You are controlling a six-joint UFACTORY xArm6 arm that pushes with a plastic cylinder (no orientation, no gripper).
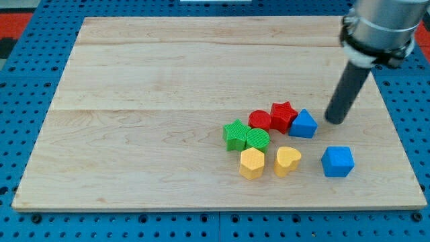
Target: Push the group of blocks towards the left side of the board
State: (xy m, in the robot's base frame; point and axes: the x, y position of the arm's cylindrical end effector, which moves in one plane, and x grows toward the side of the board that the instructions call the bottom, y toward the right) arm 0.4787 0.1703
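A cluster of blocks lies right of the board's middle: a green star [234, 134], a green cylinder [257, 140], a red cylinder [260, 120], a red star [283, 115], a blue triangular block [304, 124], a yellow hexagon [252, 163] and a yellow heart [287, 160]. A blue cube [336, 161] sits apart at the view's lower right. My tip [335, 121] rests on the board just right of the blue triangular block, a small gap between them, and above the blue cube.
The wooden board [168, 81] lies on a blue pegboard table [27, 222]. The arm's grey wrist [379, 30] hangs over the board's top right corner.
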